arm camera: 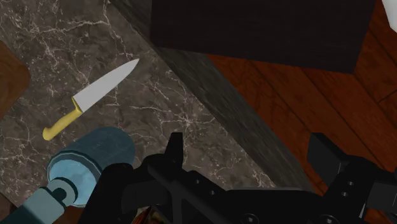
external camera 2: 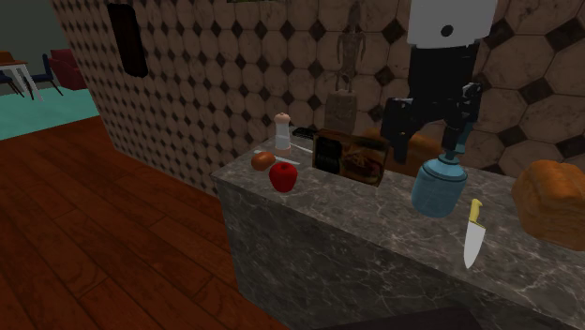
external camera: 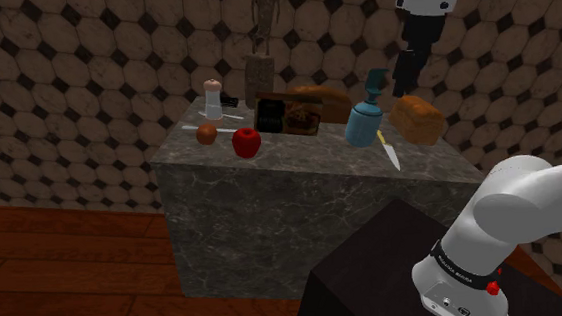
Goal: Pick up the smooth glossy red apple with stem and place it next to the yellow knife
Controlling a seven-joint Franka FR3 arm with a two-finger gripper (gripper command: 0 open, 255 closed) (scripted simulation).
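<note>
End effector (external camera: 403, 86): positioned above the bench (external camera: 309, 150), fingers spread, nothing gripped. Blue bottle (external camera: 365, 119): just beneath. Yellow knife (external camera: 391, 153): near. Red apple (external camera: 246, 142): well apart, untouched; should be approached from above, the bottle being cleared first.

From my station, the glossy white round-shelled arm (external camera: 517, 203) shows a dark joint band (external camera: 462, 258) printed with small white lettering, and a small red dot (external camera: 492, 287) sits just below it. The blocky all-black two-finger gripper (external camera: 405, 74) has tiny round holes along its body.
</note>
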